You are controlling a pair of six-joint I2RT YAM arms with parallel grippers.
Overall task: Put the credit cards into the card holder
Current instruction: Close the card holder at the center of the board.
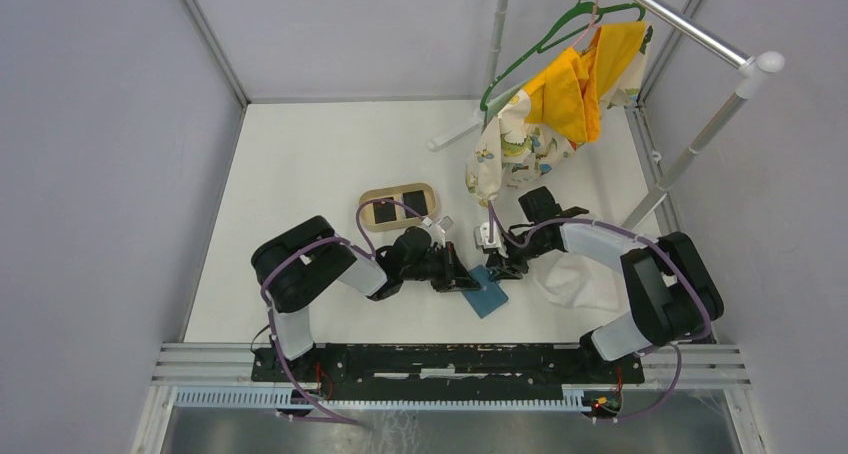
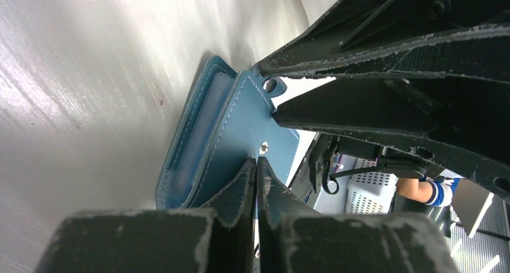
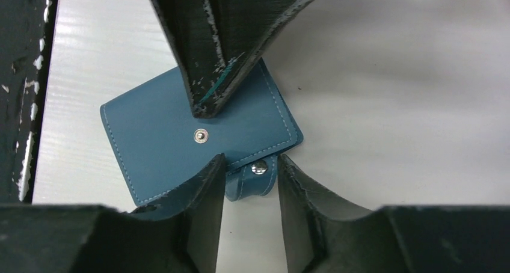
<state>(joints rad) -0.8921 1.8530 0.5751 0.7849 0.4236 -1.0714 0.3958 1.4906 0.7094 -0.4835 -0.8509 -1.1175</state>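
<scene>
The card holder sits mid-frame, left gripper shut against its cover, right gripper with jaws apart around the strap at lower centre; opening it wants a slow, steady peel.

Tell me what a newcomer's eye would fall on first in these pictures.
Both arms meet over the blue card holder near the front of the table: the left fingers are shut against its cover, the right fingers open around its snap strap. Behind, a tan tray holds two black cards, and a yellow cloth hangs top right.
</scene>
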